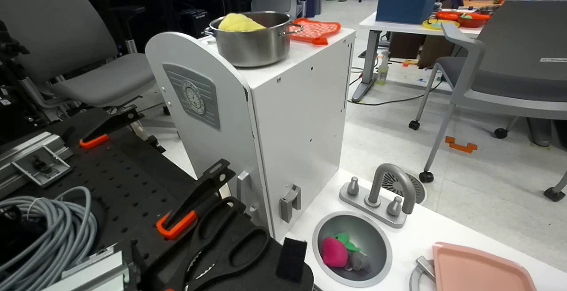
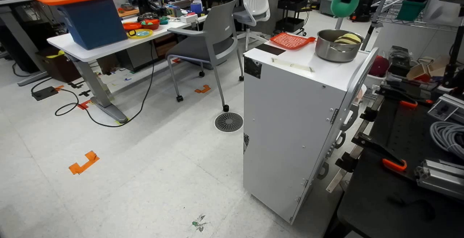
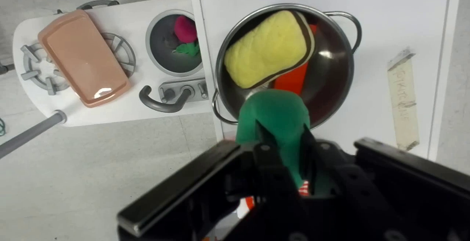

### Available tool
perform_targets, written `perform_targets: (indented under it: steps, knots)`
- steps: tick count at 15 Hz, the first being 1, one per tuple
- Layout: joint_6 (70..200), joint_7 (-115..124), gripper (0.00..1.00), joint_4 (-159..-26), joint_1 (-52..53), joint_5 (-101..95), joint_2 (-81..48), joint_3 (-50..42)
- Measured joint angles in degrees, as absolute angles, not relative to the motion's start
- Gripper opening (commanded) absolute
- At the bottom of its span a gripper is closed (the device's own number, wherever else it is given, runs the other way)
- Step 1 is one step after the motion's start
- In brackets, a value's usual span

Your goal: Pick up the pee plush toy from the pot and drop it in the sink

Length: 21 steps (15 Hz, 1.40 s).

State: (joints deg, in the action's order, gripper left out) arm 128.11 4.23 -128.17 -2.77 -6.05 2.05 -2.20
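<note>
While toy [image 3: 277,110] aloft, clutter [image 1: 334,252] in sink [image 1: 374,242].

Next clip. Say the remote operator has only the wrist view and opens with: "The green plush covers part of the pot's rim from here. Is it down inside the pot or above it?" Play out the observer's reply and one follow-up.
Observer: Above it. In both exterior views the pee plush toy hangs higher than the pot, with a gap between its underside and the rim.

Operator: Looking down, I can't judge heights. Does my drop target sit level with the pot?

Observer: No, lower. In an exterior view the sink is set in a white counter well below the top of the white cabinet, where the pot stands.
</note>
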Motion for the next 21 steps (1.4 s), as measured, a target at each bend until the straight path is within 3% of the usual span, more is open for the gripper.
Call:
perform_targets:
  steps: [21]
  knots:
    - [127.4,18.2,0.04,-124.8,-10.4,-3.3,-5.0,-10.8]
